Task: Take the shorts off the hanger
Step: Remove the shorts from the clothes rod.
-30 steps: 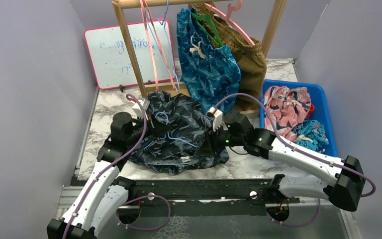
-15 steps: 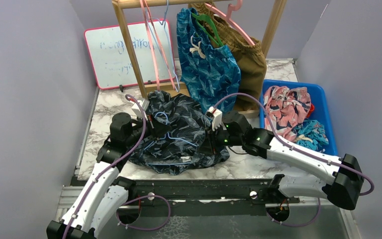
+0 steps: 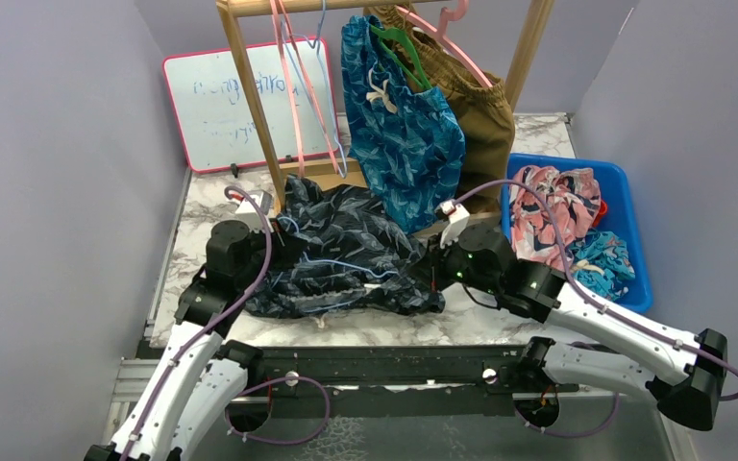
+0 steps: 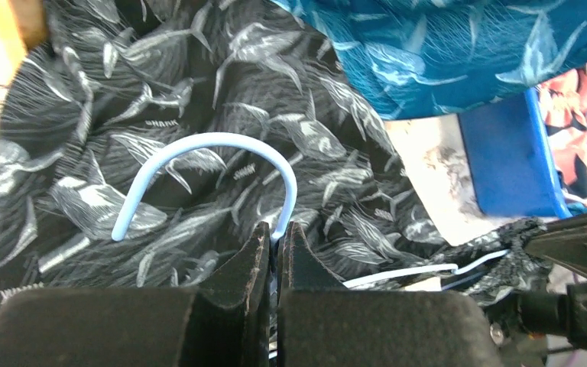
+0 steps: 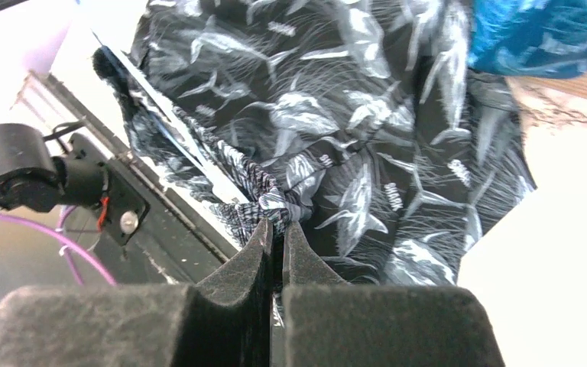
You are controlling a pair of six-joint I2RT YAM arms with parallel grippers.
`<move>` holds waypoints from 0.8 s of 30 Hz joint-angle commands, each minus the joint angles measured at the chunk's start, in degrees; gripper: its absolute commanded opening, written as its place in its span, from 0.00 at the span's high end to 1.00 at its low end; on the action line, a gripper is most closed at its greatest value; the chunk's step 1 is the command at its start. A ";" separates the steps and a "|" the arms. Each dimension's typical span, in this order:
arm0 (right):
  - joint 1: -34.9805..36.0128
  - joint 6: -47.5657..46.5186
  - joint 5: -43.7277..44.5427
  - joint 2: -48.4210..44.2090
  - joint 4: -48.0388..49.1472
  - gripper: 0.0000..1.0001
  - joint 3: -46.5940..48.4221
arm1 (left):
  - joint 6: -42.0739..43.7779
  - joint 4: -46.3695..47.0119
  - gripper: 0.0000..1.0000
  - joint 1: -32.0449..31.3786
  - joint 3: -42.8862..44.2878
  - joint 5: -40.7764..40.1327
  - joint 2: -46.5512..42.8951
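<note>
Left gripper clamped on hanger, right gripper pinching black shorts at their 3 o'clock edge: thin pinch may slip if waistband snags.

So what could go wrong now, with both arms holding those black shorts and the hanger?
The right tool pinches only a small bunch of the black shorts; the fabric might slip free when pulled. The left tool grips the thin blue hanger just below its hook, so it could twist or slide out. The hanger's bar may also snag in the fabric.
</note>
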 commanded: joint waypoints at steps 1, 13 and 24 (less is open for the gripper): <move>-0.06 0.66 9.79 -3.09 -6.04 0.96 -1.42 | 1.97 -4.60 1.00 0.25 2.44 -12.23 -1.64; -0.10 -0.06 10.23 -6.37 -4.83 0.97 -4.16 | -0.09 -3.89 1.00 0.28 3.32 -15.78 -5.01; -0.06 0.74 0.85 8.25 0.46 0.90 0.83 | 0.83 -2.40 1.00 0.25 2.03 -7.80 -3.39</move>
